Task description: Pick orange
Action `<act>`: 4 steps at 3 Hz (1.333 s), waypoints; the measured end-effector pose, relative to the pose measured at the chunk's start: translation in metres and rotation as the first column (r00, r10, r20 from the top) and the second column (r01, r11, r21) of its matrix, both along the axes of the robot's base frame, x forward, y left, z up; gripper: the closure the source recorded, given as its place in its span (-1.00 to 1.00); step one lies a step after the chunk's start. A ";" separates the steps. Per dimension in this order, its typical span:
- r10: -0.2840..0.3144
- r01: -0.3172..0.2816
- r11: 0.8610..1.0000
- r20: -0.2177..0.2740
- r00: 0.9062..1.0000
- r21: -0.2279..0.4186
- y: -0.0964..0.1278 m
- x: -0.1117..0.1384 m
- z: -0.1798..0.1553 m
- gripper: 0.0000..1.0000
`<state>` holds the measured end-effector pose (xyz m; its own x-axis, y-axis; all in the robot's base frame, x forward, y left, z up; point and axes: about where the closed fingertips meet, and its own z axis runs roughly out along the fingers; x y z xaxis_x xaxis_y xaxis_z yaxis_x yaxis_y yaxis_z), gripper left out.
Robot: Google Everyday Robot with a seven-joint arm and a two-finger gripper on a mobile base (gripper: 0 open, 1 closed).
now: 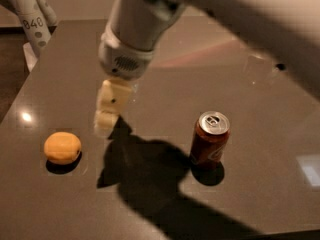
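The orange [62, 147] is a small, flattened yellow-orange fruit lying on the dark grey table [150, 204] at the left. My gripper [106, 125] hangs from the white arm above the table, a short way to the right of the orange and slightly behind it, not touching it. Its cream-coloured fingers [111, 106] point down at the table. It holds nothing that I can see.
A red-brown soda can [210, 138] stands upright to the right of the gripper. The arm's shadow falls on the table between the orange and the can. A white post marked with a number [31, 19] stands at the far left corner.
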<state>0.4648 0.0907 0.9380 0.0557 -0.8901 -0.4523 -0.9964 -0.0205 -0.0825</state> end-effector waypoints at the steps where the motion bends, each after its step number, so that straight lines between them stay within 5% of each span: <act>1: 0.050 -0.050 0.999 -0.020 0.999 -0.003 0.030 -0.008 -0.018 -1.00; 4: 0.182 -0.185 0.981 -0.059 0.981 -0.054 0.096 -0.037 -0.081 -0.96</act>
